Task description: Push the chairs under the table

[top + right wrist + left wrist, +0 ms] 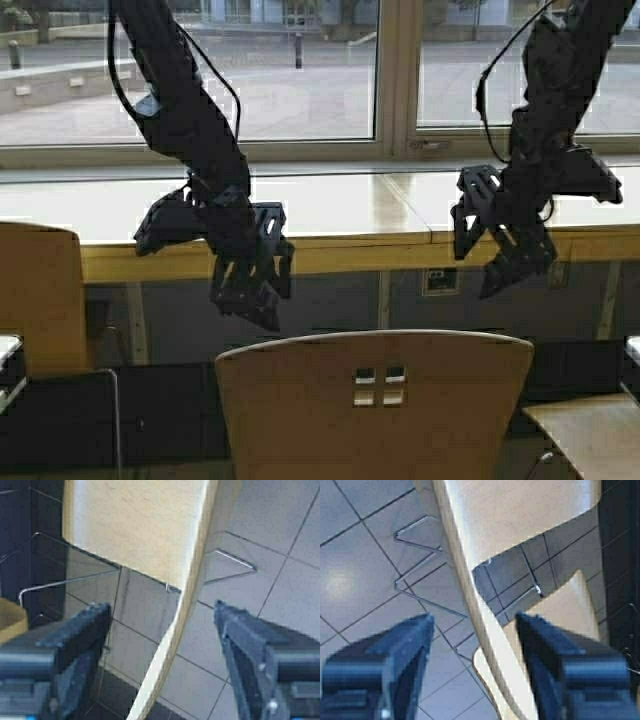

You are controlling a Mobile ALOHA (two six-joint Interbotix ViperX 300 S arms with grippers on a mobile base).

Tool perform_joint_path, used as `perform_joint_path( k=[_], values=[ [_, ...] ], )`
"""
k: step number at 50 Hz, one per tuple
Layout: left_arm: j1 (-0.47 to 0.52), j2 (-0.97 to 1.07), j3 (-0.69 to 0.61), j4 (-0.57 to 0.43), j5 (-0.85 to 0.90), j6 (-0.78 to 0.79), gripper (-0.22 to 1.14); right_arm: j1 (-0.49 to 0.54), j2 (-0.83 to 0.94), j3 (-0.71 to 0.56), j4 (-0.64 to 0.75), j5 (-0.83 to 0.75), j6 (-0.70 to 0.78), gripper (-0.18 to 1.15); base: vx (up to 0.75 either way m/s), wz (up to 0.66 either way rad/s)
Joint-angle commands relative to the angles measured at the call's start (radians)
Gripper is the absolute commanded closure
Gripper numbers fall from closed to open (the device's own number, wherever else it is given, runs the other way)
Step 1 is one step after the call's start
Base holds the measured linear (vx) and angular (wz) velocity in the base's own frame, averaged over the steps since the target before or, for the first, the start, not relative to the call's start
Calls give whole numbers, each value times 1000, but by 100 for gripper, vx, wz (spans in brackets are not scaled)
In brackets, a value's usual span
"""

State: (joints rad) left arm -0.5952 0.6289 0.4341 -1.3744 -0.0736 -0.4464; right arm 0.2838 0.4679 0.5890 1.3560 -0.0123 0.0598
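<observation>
A tan plywood chair (375, 410) stands in front of me, its backrest with four small square holes facing me. The long table (330, 205), with a pale top and a yellowish front edge, runs across behind it. My left gripper (250, 290) hangs open above the backrest's left top corner. My right gripper (510, 265) hangs open above the right corner. In the left wrist view the backrest's top edge (487, 645) runs between the open fingers (405, 650) without touching them. The right wrist view shows the same: the edge (172, 650) lies between the spread fingers (245, 640).
A second tan chair (40, 300) stands at the far left by the table. A tan wooden surface (590, 435) shows at the bottom right. A window runs behind the table. Thin metal chair legs (420, 592) rest on the grey tiled floor.
</observation>
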Motion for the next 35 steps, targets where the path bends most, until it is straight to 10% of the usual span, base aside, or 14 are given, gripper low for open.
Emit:
perform_joint_path(
  k=[1, 35],
  values=[
    [-3, 15, -34, -2, 3, 0, 6, 8, 21, -18, 9, -8, 0, 2, 8, 0],
    [-3, 199, -143, -11, 31, -17, 6, 8, 282, -155, 41, -5, -2, 2, 5, 1]
  ],
)
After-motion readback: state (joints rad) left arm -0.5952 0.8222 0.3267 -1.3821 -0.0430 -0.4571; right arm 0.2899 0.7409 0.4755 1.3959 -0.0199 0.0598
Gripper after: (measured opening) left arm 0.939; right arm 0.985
